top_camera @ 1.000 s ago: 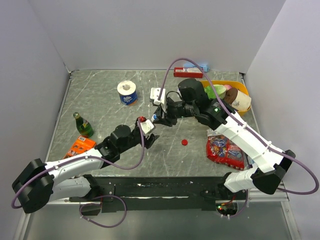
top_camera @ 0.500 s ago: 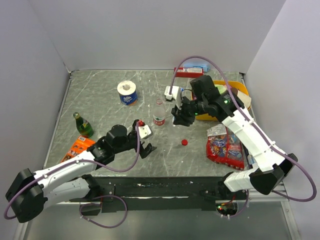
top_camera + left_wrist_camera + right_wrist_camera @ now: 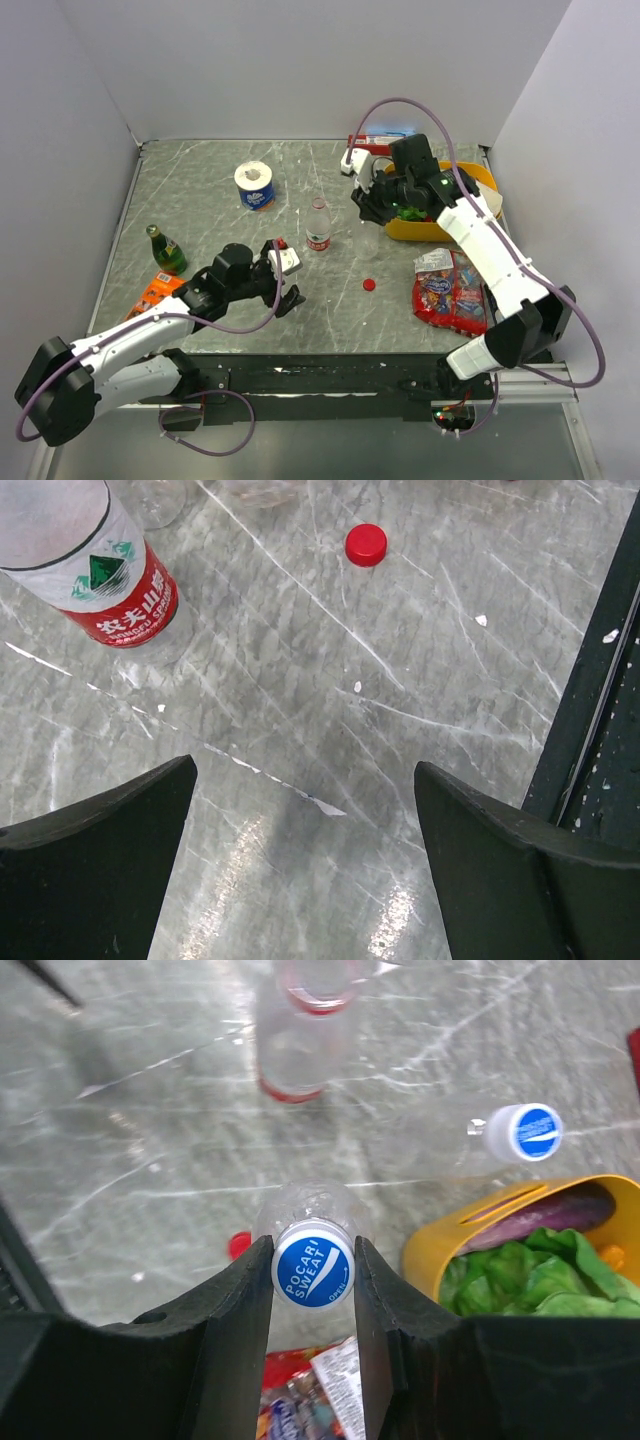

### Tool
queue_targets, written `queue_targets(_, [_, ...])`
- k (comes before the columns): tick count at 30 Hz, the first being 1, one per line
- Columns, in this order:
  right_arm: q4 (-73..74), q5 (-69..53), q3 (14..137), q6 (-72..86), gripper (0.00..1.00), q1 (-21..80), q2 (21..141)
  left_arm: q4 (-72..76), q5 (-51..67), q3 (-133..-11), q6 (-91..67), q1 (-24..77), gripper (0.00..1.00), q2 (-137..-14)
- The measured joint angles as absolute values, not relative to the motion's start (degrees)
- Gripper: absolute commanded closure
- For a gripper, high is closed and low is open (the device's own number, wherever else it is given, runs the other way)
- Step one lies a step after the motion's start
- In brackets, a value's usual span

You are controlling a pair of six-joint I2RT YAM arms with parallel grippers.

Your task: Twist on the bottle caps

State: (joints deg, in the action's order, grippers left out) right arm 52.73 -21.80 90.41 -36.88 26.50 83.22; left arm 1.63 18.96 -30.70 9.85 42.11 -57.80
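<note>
Since a second ago, drawn back toward the near left with the left pincer, now spread wide with nothing between its fingers. Swung off to the far right with the right pincer, up beside the yellow basket. Clenched there on a small clear bottle at its top, with the blue cap marked Pocari Sweat seated on the neck between the fingers. Left standing upright near the middle of the desk, apart from both pincers: the tallest bottle, red label band low round its base, neck open. On the bare marble to its near right, well apart, the red cap. Near the basket, a second blue cap, seated on another clear bottle.
</note>
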Motion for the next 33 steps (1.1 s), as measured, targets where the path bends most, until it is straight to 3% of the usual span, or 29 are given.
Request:
queue_targets(4, [48.8,-21.4,89.8,-35.8,1.00,25.1,85.5,0.8,19.7,-31.7,10.2,41.6,0.04,-58.6])
queue_targets(15, [40.4,-20.8,80.6,-33.2,0.87,24.6,85.5,0.6,20.2,-32.2,11.3,40.4,0.04,-60.0])
queue_targets(20, [37.6,-20.4,79.4,-31.0,0.62,24.4,85.4,0.5,20.3,-32.2,11.4,40.0,0.04,-60.3])
queue_targets(22, [37.2,-19.7,79.4,-30.1,0.56,24.4,85.4,0.5,20.6,-32.2,11.4,39.7,0.04,-60.3])
queue_targets(33, [37.5,-16.5,79.4,-29.2,0.52,22.6,85.3,0.9,22.7,-32.2,11.3,39.3,0.04,-60.4])
